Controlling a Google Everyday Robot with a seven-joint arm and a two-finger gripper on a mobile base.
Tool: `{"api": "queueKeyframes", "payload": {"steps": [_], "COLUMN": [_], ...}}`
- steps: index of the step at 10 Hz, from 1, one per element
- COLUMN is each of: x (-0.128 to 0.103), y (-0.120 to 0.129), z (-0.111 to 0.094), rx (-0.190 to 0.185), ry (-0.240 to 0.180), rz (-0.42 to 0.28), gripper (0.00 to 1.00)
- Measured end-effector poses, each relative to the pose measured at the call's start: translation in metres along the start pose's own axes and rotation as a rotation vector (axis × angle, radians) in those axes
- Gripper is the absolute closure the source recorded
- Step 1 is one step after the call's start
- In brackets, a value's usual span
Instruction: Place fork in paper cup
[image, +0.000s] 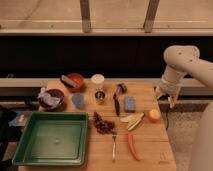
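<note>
The silver fork (114, 144) lies on the wooden table (150, 150) near the front edge, just left of the orange carrot (132, 146). The cream paper cup (98, 82) stands upright at the back middle, behind the small steel cup (100, 97). The gripper (166, 97) hangs at the end of the white arm (180, 62) by the table's right edge, above and behind an orange fruit (154, 115), far from both fork and cup. It holds nothing that I can see.
A green tray (50, 137) fills the front left. Also on the table are a black-handled utensil (116, 104), a blue sponge (130, 103), a banana (132, 121), dark grapes (102, 124), a red bowl (74, 81) and a dark bowl with crumpled wrap (51, 98).
</note>
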Motion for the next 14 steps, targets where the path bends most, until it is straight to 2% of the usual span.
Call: {"api": "queueKeyframes", "payload": {"steps": [11, 13, 14], "x": [0.001, 0.003, 0.006], "y": [0.0, 0.012, 0.027], "z": [0.0, -0.002, 0.0], "rx": [0.007, 0.004, 0.0], "ry": [-0.005, -0.011, -0.007], "rz": [-0.006, -0.03, -0.058], "gripper": [0.38, 0.38, 0.38]}}
